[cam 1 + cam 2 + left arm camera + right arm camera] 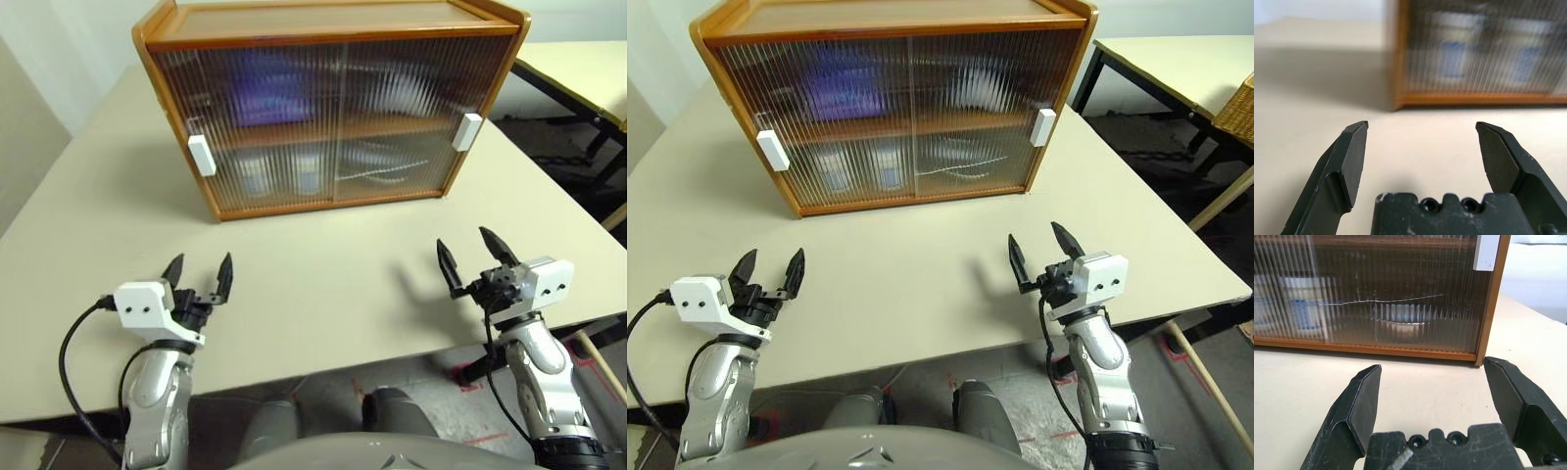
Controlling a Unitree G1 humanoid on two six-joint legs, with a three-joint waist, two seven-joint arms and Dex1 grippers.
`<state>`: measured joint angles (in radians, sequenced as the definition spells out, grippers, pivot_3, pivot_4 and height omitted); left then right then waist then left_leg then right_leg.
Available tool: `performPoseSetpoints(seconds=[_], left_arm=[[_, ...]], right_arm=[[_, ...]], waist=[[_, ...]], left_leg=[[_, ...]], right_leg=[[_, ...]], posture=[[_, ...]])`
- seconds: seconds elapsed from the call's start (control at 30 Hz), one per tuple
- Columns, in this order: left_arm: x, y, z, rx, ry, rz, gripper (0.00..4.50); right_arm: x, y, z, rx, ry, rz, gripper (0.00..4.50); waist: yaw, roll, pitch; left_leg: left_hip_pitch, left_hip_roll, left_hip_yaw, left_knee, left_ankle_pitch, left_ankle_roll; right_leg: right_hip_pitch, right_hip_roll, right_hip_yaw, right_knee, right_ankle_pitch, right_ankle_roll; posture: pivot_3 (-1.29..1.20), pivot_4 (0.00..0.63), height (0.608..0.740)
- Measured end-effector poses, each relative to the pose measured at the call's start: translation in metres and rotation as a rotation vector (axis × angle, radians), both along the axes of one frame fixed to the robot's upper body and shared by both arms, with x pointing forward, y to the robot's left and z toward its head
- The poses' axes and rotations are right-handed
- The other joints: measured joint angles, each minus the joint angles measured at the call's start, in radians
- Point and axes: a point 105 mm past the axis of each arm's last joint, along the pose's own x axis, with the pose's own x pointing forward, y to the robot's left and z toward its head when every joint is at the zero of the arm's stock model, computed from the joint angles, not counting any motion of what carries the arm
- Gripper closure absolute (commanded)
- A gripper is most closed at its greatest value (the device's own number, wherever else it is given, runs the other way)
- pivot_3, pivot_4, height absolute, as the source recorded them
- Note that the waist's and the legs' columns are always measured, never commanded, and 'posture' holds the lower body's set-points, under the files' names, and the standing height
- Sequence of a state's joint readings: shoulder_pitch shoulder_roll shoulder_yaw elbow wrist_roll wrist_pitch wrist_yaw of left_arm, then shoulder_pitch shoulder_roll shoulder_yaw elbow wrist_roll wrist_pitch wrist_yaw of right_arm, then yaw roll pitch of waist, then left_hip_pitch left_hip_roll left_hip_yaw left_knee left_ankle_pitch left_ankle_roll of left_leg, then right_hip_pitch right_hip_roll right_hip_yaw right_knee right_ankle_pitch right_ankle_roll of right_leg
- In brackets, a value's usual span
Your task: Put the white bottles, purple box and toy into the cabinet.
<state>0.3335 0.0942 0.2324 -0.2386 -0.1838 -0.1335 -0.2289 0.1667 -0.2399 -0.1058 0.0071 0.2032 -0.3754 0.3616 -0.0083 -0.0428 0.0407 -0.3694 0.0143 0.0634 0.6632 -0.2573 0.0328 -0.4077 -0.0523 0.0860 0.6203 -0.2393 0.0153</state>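
The orange-brown cabinet stands at the back of the beige table with both ribbed sliding doors shut. Through the doors I see blurred shapes. A purple box is on the upper shelf at the left, and two white bottles stand below it. I cannot make out the toy behind the doors. My left gripper is open and empty over the table's front left. My right gripper is open and empty at the front right. Both point toward the cabinet, well short of it.
White block handles sit on the left door and the right door. A pale dish-like shape shows behind the right door. A second table and a wicker basket stand off to the right. The table's front edge lies just under my wrists.
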Motion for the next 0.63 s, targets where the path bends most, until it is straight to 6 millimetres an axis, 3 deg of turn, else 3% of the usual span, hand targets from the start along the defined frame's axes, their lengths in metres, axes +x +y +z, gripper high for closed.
performPoseSetpoints(seconds=[0.63], left_arm=[[-0.007,0.010,0.013,0.091,-0.066,0.117,0.00]], right_arm=[[-0.004,0.004,-0.007,0.010,-0.008,-0.001,0.04]], waist=[[0.000,0.000,0.000]], left_leg=[[0.000,0.000,0.000,0.000,-0.001,-0.001]], right_leg=[[0.000,0.001,-0.001,0.000,-0.003,0.000]], posture=[[0.09,0.000,0.740]])
